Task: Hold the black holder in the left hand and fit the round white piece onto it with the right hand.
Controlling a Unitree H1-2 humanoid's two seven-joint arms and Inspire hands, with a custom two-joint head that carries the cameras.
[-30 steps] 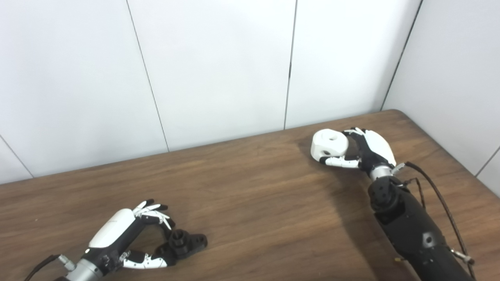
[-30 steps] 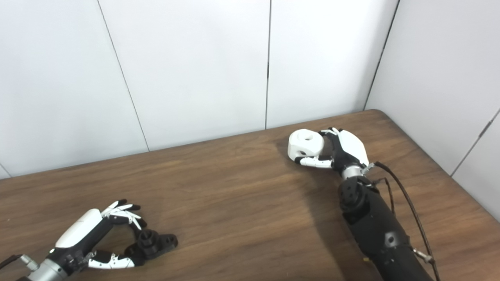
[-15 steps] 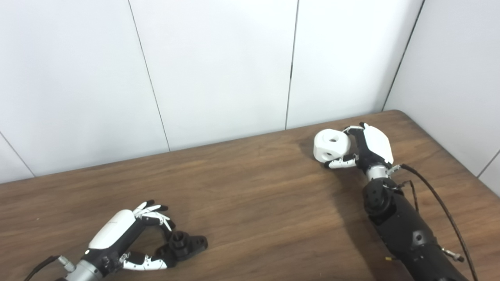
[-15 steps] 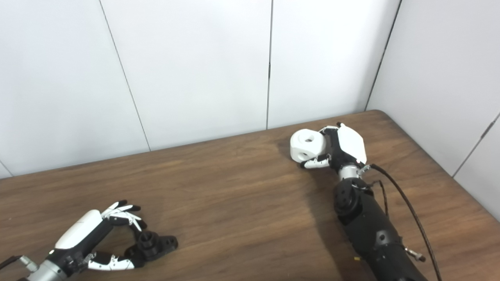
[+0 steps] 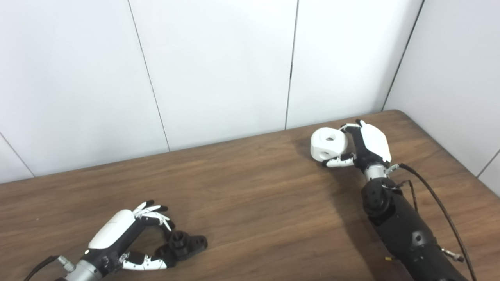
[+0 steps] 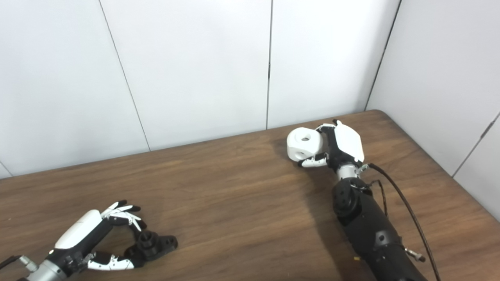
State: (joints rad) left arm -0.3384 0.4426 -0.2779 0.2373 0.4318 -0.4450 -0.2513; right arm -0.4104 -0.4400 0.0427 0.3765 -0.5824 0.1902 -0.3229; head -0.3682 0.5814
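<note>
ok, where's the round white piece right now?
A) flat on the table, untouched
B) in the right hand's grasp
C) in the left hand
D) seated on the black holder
B: the right hand is closed around the round white piece, far across the table from the black holder.

— What do you count on my feed?

— I count one wooden table [image 5: 250, 195]. On it I see one black holder [image 5: 186, 243] and one round white piece [image 5: 328, 143].

— And hands?

— Two: my left hand [image 5: 129, 238] and my right hand [image 5: 361, 146], one on each arm. I also see one black cable [image 5: 437, 212] running along the right arm.

— Holes in the white piece?

— I can make out two from here, one on top and one on its side.
</note>
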